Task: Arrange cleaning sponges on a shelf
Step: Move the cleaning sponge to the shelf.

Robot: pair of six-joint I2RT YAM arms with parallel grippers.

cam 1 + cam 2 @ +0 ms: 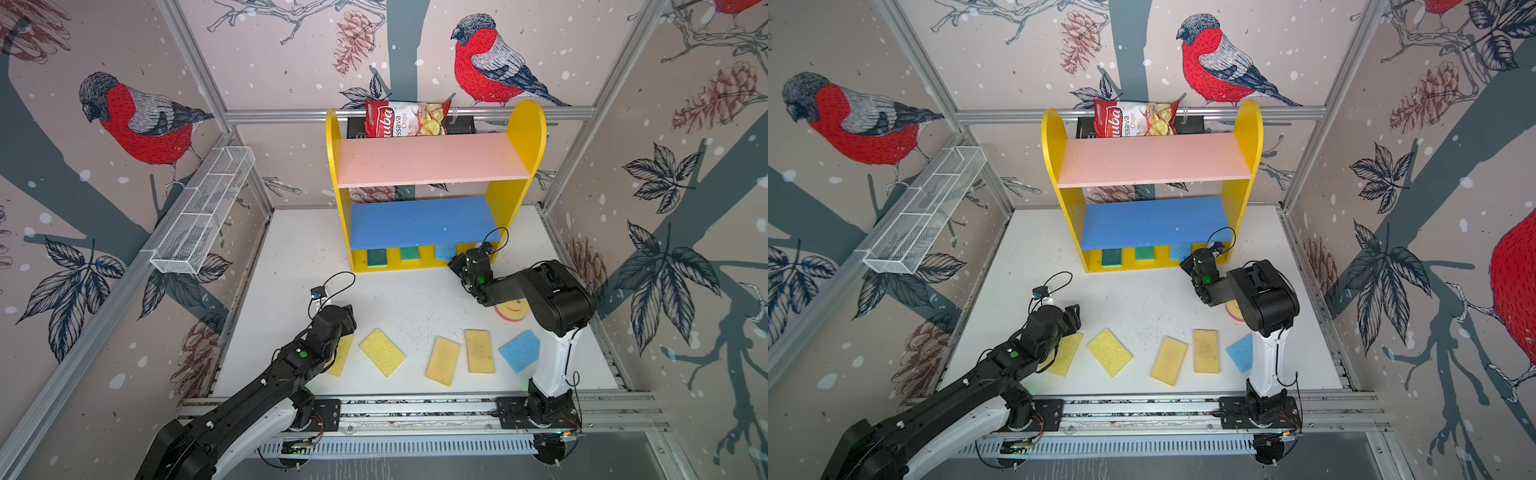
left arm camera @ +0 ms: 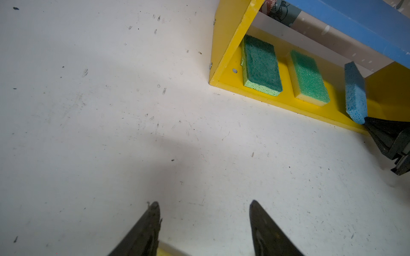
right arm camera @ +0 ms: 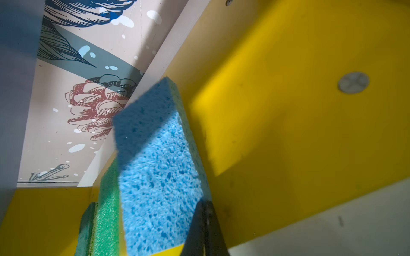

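Note:
The shelf (image 1: 432, 160) stands at the back; on its yellow base (image 2: 332, 113) lie a dark green sponge (image 2: 261, 64) and a lighter green one (image 2: 309, 77). Beside them a light blue sponge (image 3: 155, 168) stands tilted on edge. My right gripper (image 3: 205, 207) is shut on that sponge's near corner. My left gripper (image 2: 204, 202) hangs open over bare table, by a bright yellow sponge (image 1: 341, 357) that its arm partly hides. Along the table's front lie another bright yellow sponge (image 1: 382, 352), two tan ones (image 1: 443, 360) (image 1: 480, 351) and a blue one (image 1: 520, 351). A round smiley sponge (image 1: 512, 311) peeks from under the right arm.
A white wire-mesh basket (image 1: 203, 212) hangs on the left wall. A red chips bag (image 1: 405, 118) sits in a black tray (image 1: 355, 126) behind the shelf top. The pink and blue (image 1: 419, 222) boards carry nothing. A metal rail (image 1: 415, 409) runs along the front edge.

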